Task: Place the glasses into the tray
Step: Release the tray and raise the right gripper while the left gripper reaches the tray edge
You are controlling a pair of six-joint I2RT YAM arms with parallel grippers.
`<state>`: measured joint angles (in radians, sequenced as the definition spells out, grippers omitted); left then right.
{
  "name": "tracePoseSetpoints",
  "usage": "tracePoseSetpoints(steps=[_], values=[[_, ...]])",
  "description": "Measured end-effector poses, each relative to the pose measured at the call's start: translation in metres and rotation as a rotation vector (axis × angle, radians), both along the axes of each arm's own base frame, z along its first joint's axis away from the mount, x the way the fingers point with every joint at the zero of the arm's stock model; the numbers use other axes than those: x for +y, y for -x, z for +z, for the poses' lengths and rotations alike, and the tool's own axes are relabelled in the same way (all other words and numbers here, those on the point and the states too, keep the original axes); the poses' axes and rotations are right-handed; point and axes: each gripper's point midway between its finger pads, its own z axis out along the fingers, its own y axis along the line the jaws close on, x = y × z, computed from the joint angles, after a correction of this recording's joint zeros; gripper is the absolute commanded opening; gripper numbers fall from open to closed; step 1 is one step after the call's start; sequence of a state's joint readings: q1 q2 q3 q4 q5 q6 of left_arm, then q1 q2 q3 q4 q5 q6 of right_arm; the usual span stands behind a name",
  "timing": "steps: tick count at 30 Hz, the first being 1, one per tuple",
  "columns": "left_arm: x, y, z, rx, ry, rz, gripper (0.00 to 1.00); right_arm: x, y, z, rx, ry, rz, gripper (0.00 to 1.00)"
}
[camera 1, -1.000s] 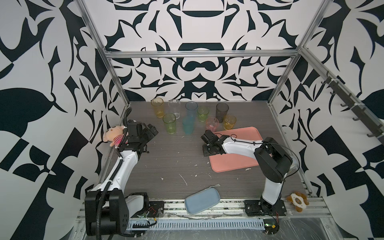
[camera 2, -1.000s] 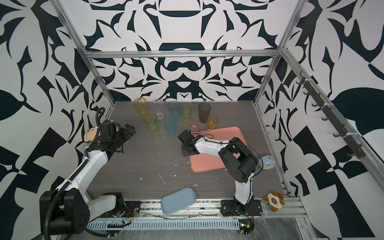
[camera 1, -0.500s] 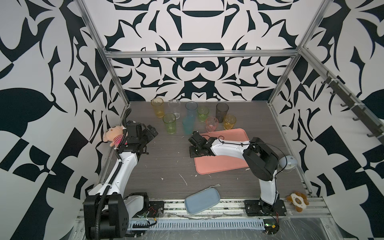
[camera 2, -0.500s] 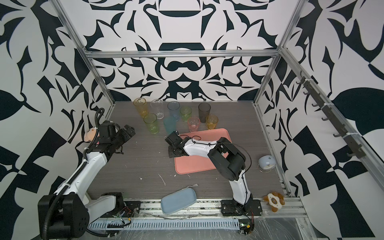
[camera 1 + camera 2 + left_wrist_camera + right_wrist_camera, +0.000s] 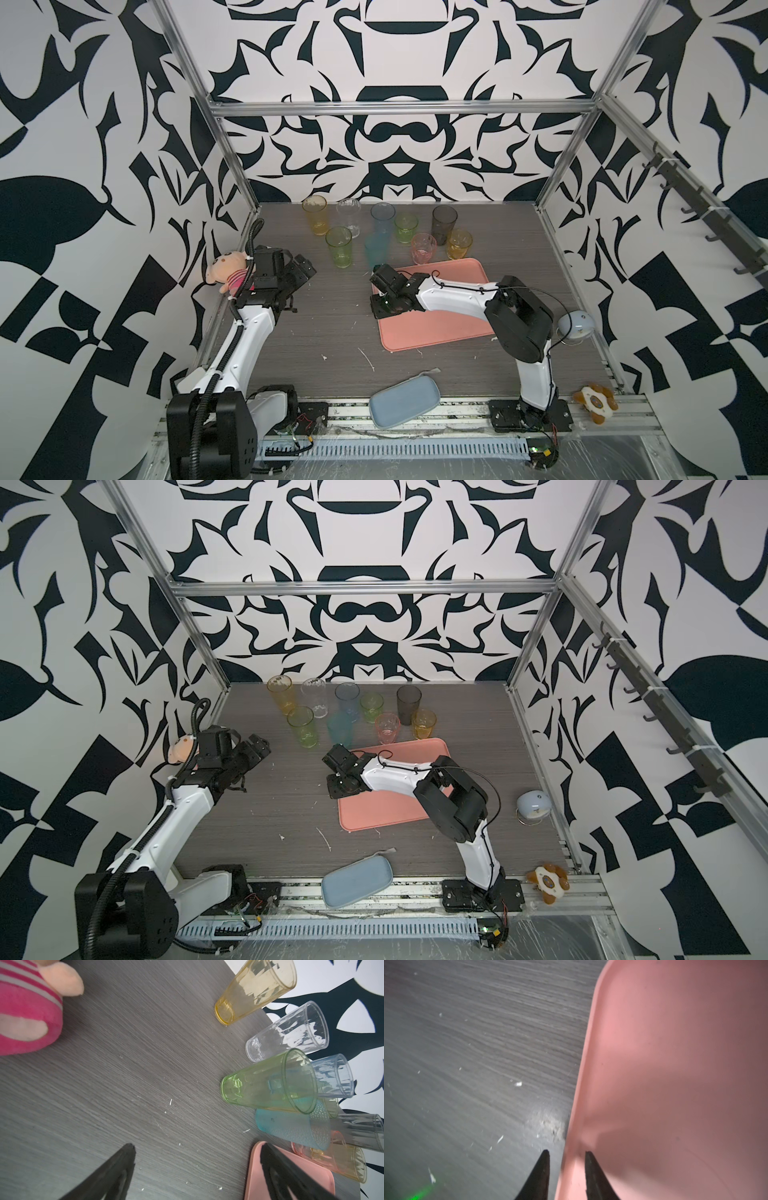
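At the tray (image 5: 675, 1084), right fingers (image 5: 542, 1174) straddle its rim, slightly parted.

- The left arm (image 5: 249, 332) and right arm (image 5: 453, 297) have white moulded shells with black joint housings.
- A black ribbed hose (image 5: 249, 245) follows the left arm; thin black wires (image 5: 465, 286) loop along the right arm.
- The left claw (image 5: 197, 1147) and right claw (image 5: 566, 1152) are matte black, tapering to points.
- A green light (image 5: 386, 296) glows on the right wrist.

No text legible — no labels, no numbers
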<state>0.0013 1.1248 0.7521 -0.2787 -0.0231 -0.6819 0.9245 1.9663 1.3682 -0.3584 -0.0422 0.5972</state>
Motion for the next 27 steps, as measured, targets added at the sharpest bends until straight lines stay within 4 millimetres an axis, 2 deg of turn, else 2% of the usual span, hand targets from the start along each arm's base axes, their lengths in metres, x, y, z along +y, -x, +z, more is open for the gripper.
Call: tracePoseSetpoints(steps=[4, 7, 9, 12, 13, 16, 21, 25, 27], values=[[-0.007, 0.006, 0.001, 0.007, 0.004, -0.022, 0.95, -0.005, -0.004, 0.046, -0.100, -0.029, 0.037, 0.37], [-0.016, 0.012, 0.008, -0.002, 0.003, -0.052, 0.95, -0.011, -0.009, 0.095, -0.209, -0.082, 0.047, 0.38], [-0.026, 0.016, 0.011, -0.003, 0.002, -0.080, 0.95, -0.022, -0.012, 0.127, -0.285, -0.118, 0.041, 0.38], [-0.043, 0.022, 0.012, 0.015, -0.007, -0.132, 0.95, -0.044, -0.018, 0.160, -0.383, -0.155, 0.014, 0.41], [-0.048, 0.024, 0.011, 0.021, -0.012, -0.147, 0.95, -0.052, -0.020, 0.165, -0.404, -0.160, 0.001, 0.42], [-0.068, 0.030, 0.009, 0.038, -0.022, -0.199, 0.95, -0.087, -0.033, 0.172, -0.456, -0.178, -0.072, 0.43], [-0.102, 0.038, 0.001, 0.075, -0.032, -0.262, 0.94, -0.144, -0.056, 0.155, -0.485, -0.178, -0.212, 0.43], [-0.131, 0.040, -0.012, 0.124, -0.056, -0.314, 0.94, -0.159, -0.062, 0.144, -0.509, -0.184, -0.249, 0.43], [-0.147, 0.040, -0.018, 0.145, -0.069, -0.338, 0.90, -0.163, -0.064, 0.141, -0.530, -0.186, -0.251, 0.43]])
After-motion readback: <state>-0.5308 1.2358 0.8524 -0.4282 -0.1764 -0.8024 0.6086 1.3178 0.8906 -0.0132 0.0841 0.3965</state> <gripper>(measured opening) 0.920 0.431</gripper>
